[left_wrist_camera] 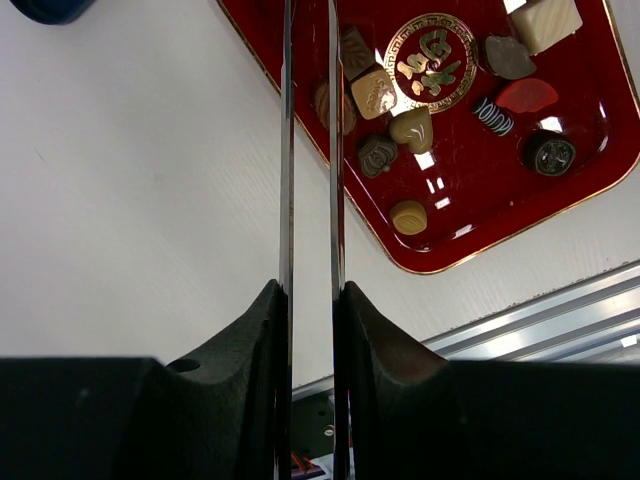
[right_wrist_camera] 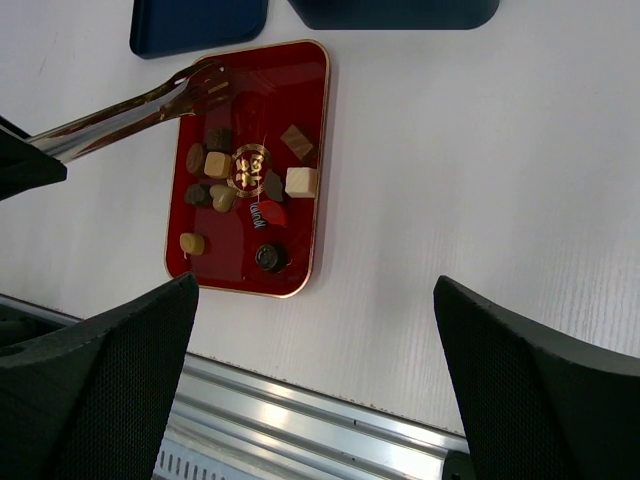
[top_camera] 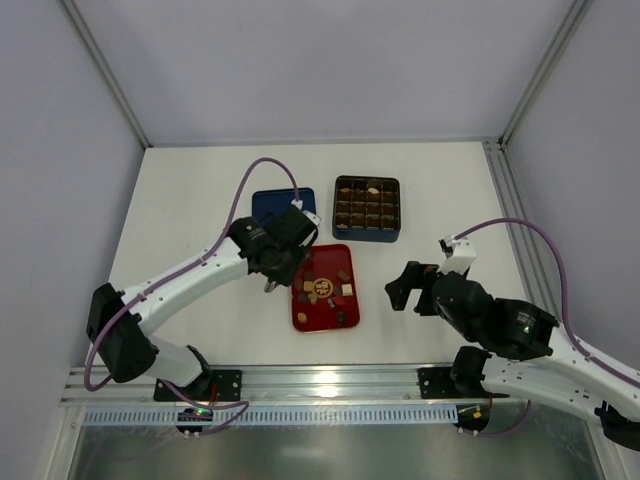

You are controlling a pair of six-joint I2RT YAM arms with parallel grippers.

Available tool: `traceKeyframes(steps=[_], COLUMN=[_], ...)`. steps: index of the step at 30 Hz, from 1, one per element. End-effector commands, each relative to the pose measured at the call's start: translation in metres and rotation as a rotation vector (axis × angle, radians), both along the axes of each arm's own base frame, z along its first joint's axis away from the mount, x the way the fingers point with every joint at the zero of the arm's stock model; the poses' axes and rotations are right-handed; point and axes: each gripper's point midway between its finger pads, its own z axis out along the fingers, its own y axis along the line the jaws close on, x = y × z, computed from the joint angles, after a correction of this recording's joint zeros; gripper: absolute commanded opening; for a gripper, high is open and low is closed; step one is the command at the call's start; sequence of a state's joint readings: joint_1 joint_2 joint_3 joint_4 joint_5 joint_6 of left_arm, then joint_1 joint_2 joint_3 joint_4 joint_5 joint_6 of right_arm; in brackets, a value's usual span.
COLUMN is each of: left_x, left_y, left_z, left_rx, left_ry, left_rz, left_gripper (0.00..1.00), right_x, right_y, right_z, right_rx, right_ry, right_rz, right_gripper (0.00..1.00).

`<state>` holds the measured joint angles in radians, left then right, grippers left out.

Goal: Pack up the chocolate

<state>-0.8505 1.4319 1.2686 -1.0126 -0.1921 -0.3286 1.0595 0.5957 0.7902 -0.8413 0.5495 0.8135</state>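
Several chocolates in tan, cream and dark brown lie on the red tray, seen also in the overhead view as chocolates. My left gripper is shut on metal tongs, and it sits at the tray's left edge as left gripper. The tongs reach over the tray's far left corner, and no piece shows at their tips. My right gripper is open and empty, off to the right of the tray as right gripper.
A dark blue box with a grid of brown cells stands behind the tray, a few pieces in its back row. Its blue lid lies to the left. An aluminium rail runs along the near edge.
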Motion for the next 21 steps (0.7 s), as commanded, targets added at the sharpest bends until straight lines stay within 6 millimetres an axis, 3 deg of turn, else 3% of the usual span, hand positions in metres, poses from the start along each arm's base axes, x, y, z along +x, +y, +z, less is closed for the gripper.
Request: traceKeyframes(steps=[1, 7, 12, 13, 15, 16, 19, 21], left_x=[0.006, 0.009, 0.026, 0.034, 0.050, 0.058, 0.085, 0.104], left_y=[-0.003, -0.009, -0.032, -0.041, -0.059, -0.070, -0.102, -0.126], left_z=[0.017, 0.039, 0.069, 0.084, 0.089, 0.103, 0.101, 0.121], left_rx=[-0.019, -0.069, -0.157, -0.199, -0.228, -0.271, -0.301, -0.367], left_ry=[-0.035, -0.069, -0.126, -0.152, -0.174, -0.203, -0.217, -0.270], left_rz=[-0.013, -0.007, 0.004, 0.015, 0.023, 0.030, 0.026, 0.013], left_gripper=[0.11, 0.09, 0.08, 0.08, 0.08, 0.08, 0.08, 0.07], right_x=[0.005, 0.007, 0.008, 0.008, 0.009, 0.009, 0.008, 0.005], right_y=[-0.001, -0.003, -0.001, -0.001, -0.001, -0.001, 0.000, -0.001], right_z=[0.020, 0.028, 0.040, 0.043, 0.049, 0.054, 0.058, 0.059], right_rx=[0.017, 0.029, 0.055, 0.061, 0.067, 0.073, 0.084, 0.090], right_ry=[-0.049, -0.067, -0.087, -0.092, -0.103, -0.109, -0.113, -0.110], right_rz=[-0.013, -0.026, -0.019, -0.018, -0.015, -0.014, -0.005, 0.002], right_gripper=[1.00, 1.00, 1.00, 1.00, 1.00, 1.00, 1.00, 1.00])
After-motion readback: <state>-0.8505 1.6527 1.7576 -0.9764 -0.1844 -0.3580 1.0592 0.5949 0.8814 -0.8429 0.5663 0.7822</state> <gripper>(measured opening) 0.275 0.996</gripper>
